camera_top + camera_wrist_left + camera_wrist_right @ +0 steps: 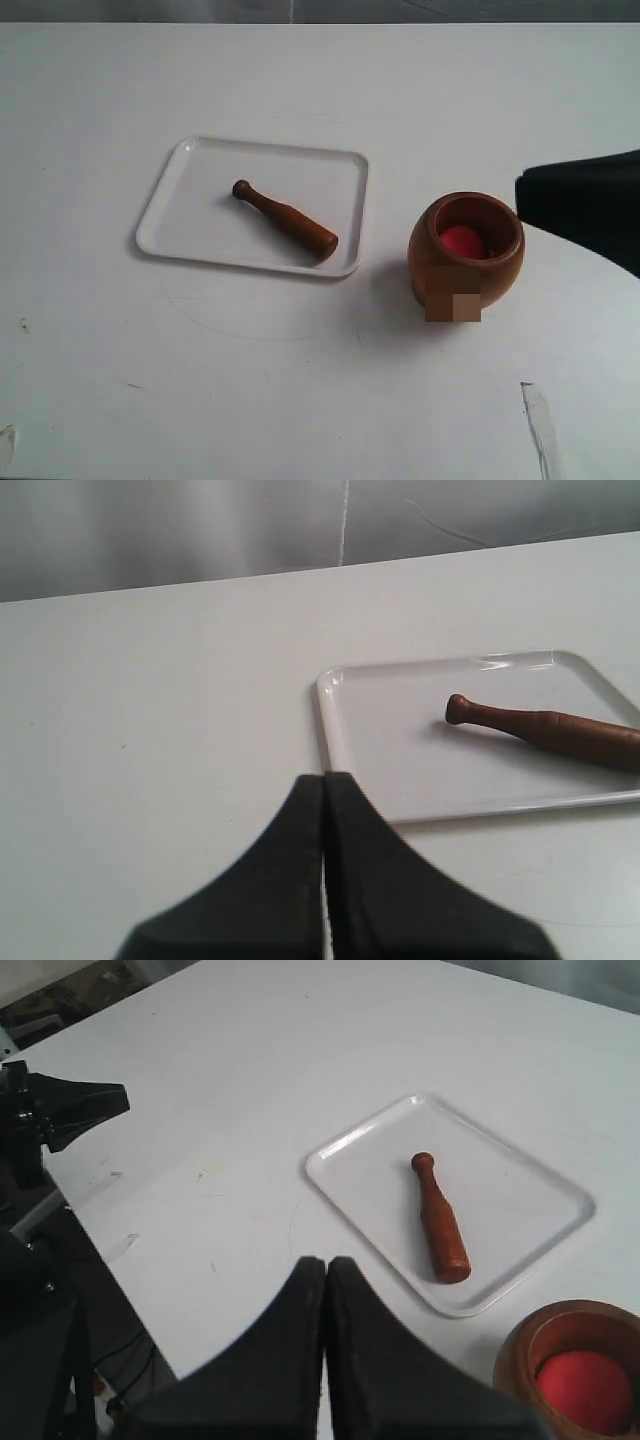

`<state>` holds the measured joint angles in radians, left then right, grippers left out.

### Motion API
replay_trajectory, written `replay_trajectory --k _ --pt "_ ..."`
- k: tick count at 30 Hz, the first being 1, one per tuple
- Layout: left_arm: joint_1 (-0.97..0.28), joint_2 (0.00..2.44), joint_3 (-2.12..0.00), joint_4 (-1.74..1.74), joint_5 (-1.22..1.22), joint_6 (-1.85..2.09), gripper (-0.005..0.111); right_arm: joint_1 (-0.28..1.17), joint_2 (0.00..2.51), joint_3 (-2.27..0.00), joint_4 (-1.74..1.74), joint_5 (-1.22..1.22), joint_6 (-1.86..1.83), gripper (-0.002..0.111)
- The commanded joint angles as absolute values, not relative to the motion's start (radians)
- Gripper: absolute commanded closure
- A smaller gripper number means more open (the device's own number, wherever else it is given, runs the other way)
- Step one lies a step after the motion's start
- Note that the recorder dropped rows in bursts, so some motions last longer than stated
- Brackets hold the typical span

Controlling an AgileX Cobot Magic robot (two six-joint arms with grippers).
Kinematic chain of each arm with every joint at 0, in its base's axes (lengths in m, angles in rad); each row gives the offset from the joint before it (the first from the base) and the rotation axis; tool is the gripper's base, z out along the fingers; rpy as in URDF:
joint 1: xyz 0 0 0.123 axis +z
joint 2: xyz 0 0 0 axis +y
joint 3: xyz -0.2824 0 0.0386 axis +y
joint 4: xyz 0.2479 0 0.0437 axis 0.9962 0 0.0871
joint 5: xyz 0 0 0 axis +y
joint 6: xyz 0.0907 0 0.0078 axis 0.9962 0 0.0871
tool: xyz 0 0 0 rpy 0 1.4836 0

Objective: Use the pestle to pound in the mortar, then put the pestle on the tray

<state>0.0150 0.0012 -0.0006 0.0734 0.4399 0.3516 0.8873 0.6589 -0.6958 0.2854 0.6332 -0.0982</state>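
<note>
Status: pestle point(285, 219) lay flat on the tray point(190, 215), thick end toward the mortar point(425, 255), nothing gripping it. The tray sat left of the worktop point(300, 400) centre. The mortar stood upright near the tray's corner, toward the worktop's right edge, not touching the tray. A red ball point(462, 242) sat inside it.

Both claws were empty: left gripper point(324, 780) had its fingers pressed together, held near the worktop's edge and well apart from the tray; right gripper point(325, 1262) was pinched closed too, above the bare worktop.

Judgement: the placement condition was met as things lay. Whether the pounding was done couldn't be told. If not, the whole job remained: pick, pound, return.
</note>
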Motion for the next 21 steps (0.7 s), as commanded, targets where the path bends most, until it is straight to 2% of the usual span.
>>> replay_trajectory --k 1,11,14,17,21 --pt "0.007 0.000 0.000 0.066 0.437 0.343 0.107 0.889 0.596 -0.689 0.302 0.654 -0.093 0.108" --pt "0.007 0.000 0.000 0.066 0.437 0.343 0.107 0.889 0.563 -0.683 0.345 0.589 -0.114 0.108" --pt "0.007 0.000 0.000 0.066 0.437 0.343 0.107 0.788 0.522 -0.655 0.323 0.503 -0.172 0.108" --pt "0.007 0.000 0.000 0.066 0.437 0.343 0.107 0.606 0.381 -0.516 0.380 0.375 -0.172 0.108" --pt "0.007 0.000 0.000 0.066 0.437 0.343 0.107 0.473 0.199 -0.375 0.380 0.336 -0.183 0.108"
